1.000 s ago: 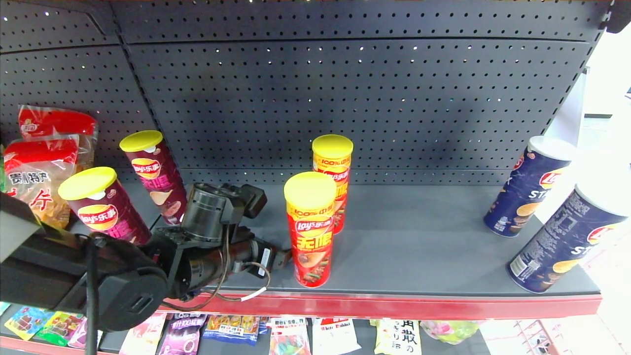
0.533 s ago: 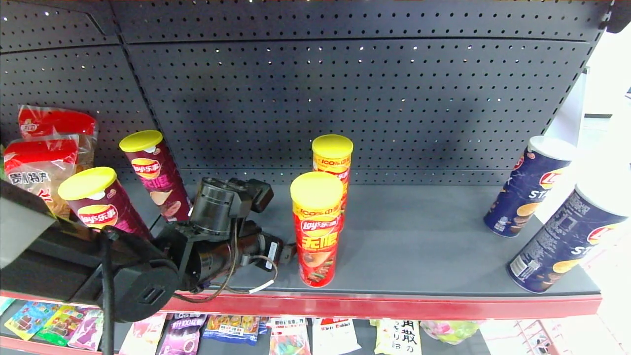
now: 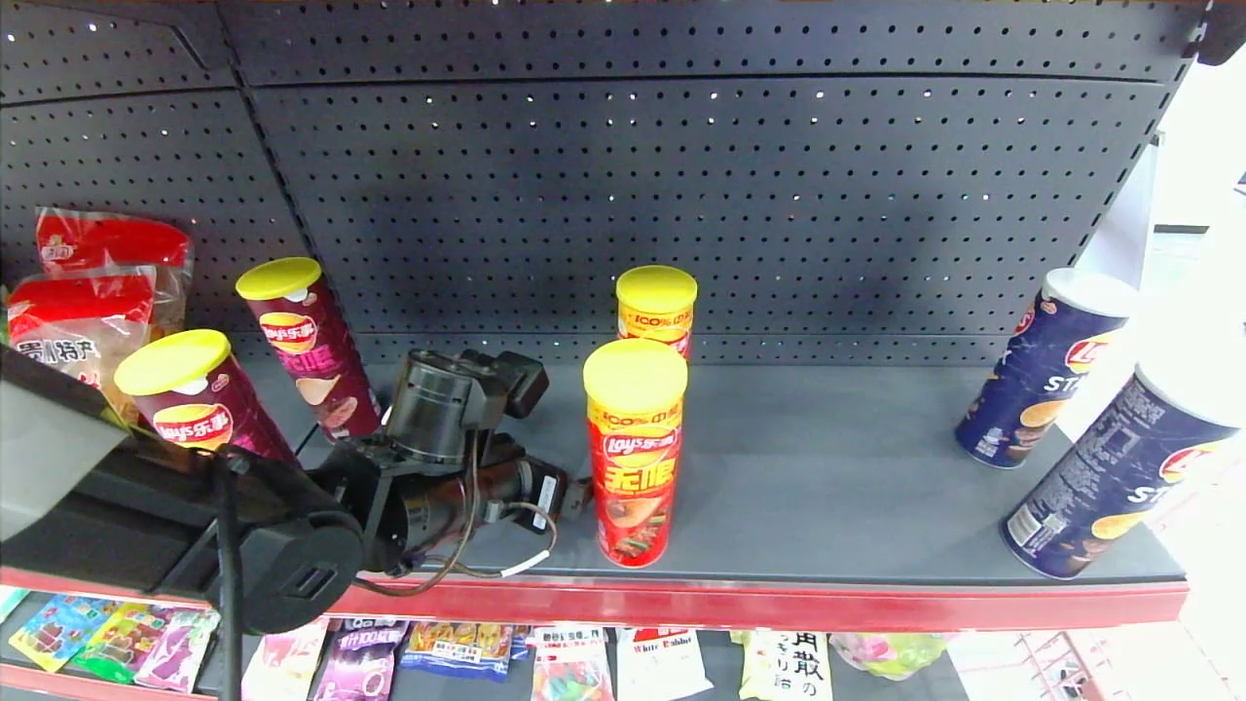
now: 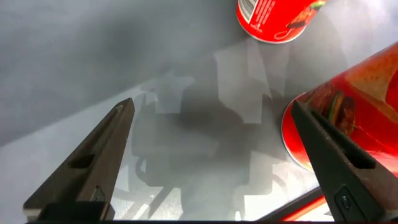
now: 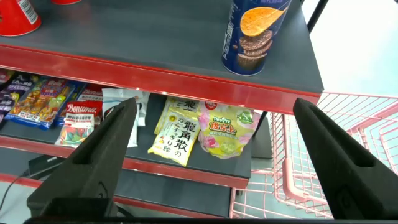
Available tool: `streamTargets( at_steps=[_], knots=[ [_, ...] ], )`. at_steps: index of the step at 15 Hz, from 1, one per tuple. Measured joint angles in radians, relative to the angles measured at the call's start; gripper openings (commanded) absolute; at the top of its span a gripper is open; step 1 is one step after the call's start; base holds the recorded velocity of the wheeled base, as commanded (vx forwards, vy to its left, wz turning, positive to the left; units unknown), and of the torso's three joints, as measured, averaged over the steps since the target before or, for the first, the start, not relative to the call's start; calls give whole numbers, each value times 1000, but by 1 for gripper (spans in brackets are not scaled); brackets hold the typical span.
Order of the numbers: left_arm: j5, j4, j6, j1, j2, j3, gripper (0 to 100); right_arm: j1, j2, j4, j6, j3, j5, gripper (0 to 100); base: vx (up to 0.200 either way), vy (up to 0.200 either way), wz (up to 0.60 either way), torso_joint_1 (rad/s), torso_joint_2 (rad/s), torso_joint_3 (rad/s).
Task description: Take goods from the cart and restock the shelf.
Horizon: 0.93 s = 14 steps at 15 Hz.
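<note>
a: left end effector?
b: spread wide, empty. front red can stands just beside one finger, at the shelf front edge.
a: right end effector?
b: wide, empty, off the shelf's front edge.
a: counts?
b: two red cans, one being the rear red can. two maroon cans left, two blue cans right.
</note>
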State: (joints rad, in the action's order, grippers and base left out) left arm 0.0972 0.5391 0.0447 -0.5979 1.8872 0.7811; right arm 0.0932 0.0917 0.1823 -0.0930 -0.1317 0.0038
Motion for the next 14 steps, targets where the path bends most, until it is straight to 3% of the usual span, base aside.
streamTargets(
  at_steps=[8,14],
  knots=[
    [4,6,5,1,-11,-21,100,0,1,0,-1,-1,0,100,0,0,0,0,0,0],
    [-4,5,8,31,-239,-251,100,0,2,-10,-4,24,35,100,0,0,0,0,0,0]
  ],
)
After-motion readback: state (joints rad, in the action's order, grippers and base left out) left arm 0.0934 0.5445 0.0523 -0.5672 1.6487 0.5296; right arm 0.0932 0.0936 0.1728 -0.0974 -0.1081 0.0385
